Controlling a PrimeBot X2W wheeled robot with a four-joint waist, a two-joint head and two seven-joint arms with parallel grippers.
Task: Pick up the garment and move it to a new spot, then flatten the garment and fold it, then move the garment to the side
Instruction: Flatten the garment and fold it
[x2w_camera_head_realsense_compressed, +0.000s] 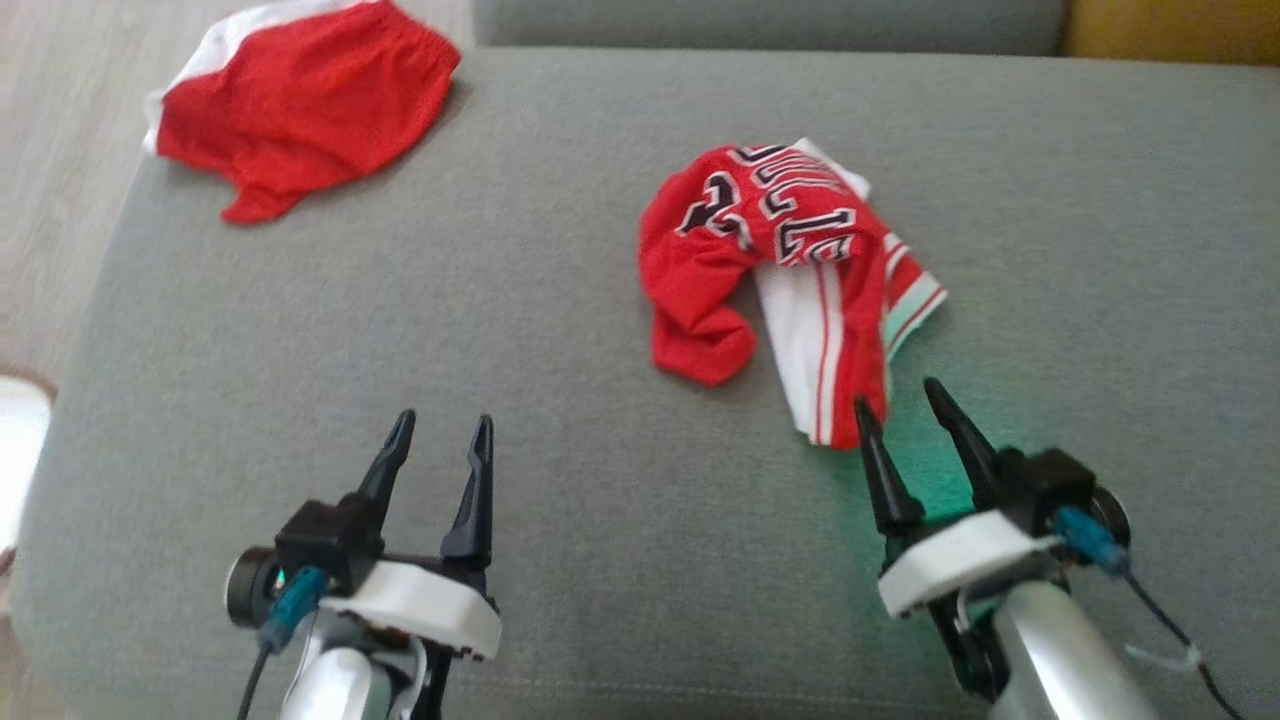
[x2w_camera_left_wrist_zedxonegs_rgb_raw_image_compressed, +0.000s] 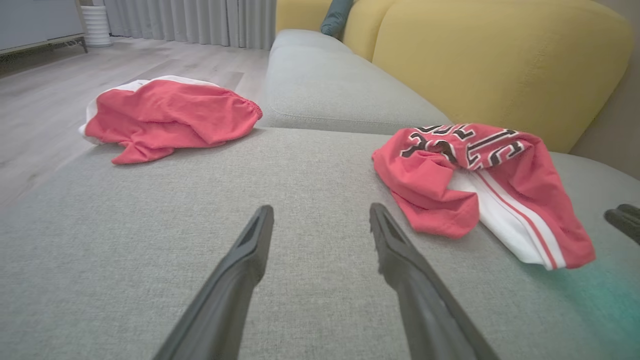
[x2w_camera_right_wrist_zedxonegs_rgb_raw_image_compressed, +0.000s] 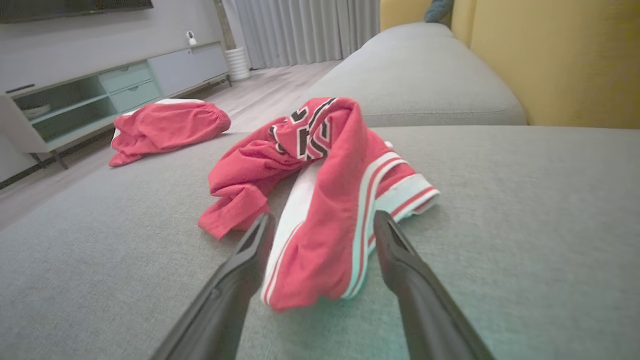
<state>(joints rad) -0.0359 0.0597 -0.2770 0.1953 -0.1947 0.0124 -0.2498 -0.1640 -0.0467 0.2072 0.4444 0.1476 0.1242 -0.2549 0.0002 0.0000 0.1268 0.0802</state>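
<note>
right wrist view: crumpled red garment (x2w_camera_right_wrist_zedxonegs_rgb_raw_image_compressed: 335, 215) on sofa cushion (x2w_camera_right_wrist_zedxonegs_rgb_raw_image_compressed: 525, 225), light, limp mesh; both arms' jaws gape empty; probably best pinched at striped hem (x2w_camera_right_wrist_zedxonegs_rgb_raw_image_compressed: 400, 195).

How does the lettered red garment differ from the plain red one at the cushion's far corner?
The jersey bears black-and-white lettering and striped trim; the shorts are plain red with a white edge. The jersey lies centre, ahead of the open right gripper; the shorts lie at the cushion's far left corner. The jersey is humped; the shorts lie flatter. Both are red and crumpled.
</note>
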